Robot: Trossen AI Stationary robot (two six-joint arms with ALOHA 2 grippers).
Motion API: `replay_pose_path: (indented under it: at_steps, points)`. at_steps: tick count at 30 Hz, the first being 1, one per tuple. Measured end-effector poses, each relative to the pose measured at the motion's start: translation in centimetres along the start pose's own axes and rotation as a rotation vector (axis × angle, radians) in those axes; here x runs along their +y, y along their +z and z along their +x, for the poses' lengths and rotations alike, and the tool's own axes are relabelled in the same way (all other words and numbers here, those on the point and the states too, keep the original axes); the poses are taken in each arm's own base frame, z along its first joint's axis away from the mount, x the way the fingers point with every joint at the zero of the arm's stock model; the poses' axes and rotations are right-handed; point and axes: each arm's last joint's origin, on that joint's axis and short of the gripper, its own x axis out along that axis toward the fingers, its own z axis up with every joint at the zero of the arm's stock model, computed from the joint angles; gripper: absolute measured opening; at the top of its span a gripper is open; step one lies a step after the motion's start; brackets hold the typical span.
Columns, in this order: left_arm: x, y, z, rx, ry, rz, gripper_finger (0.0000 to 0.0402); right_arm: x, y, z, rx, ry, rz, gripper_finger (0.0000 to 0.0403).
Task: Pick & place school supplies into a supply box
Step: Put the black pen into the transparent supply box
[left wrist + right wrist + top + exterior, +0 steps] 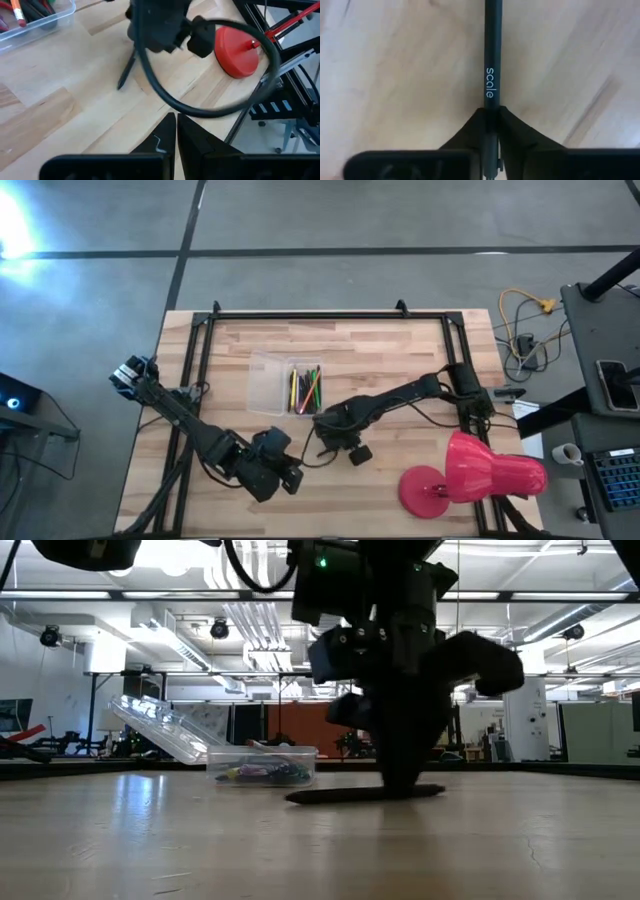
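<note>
A black pen (340, 795) printed "scale" (491, 60) lies on the wooden table near its middle. My right gripper (491, 115) stands over it, pointing down, and is shut on it (325, 442). The clear supply box (292, 362) sits just beyond, toward the far edge. Coloured pens and pencils (305, 390) lie inside it, and its lid (160, 725) is tipped open. My left gripper (176, 125) is shut and hovers near the table's front edge (290, 475), touching nothing. I see no scissors. My right gripper pinches the black pen's barrel (491, 102) between its two fingers (470, 130), nearer one end than the middle. The fingers come from above, pointing down, one on each side of the barrel. The pen lies about level, on or just above the tabletop (300, 797).
A big red lamp (480, 470) lies at the table's near right, its round base (237, 52) toward the middle. A black cable (165, 95) loops off the right arm. Black frame rails run along the left, right and far edges. Bare wood lies left of the box.
</note>
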Motion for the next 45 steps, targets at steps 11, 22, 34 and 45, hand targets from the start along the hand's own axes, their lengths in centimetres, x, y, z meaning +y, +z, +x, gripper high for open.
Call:
replay_pose_path:
  at_steps: [11,22,34,45]
  points:
    - [0.4,0.2,-0.5,0.005,0.032,0.026,0.0,1.6,-0.6,-8.9,-0.282,0.183,0.41,0.002]
    - [0.7,1.0,-2.0,-0.103,0.032,-0.002,0.0,-6.7,-2.6,-10.2,-0.829,0.137,1.266,0.0025]
    - [1.1,1.9,-3.7,-0.138,0.028,-0.006,0.0,-9.9,-0.4,-4.8,-0.764,0.151,1.361,0.0044]
    - [1.1,1.9,-3.6,-0.137,0.031,-0.008,0.0,-12.1,-1.0,-4.2,-0.71,-0.009,1.385,0.0051]
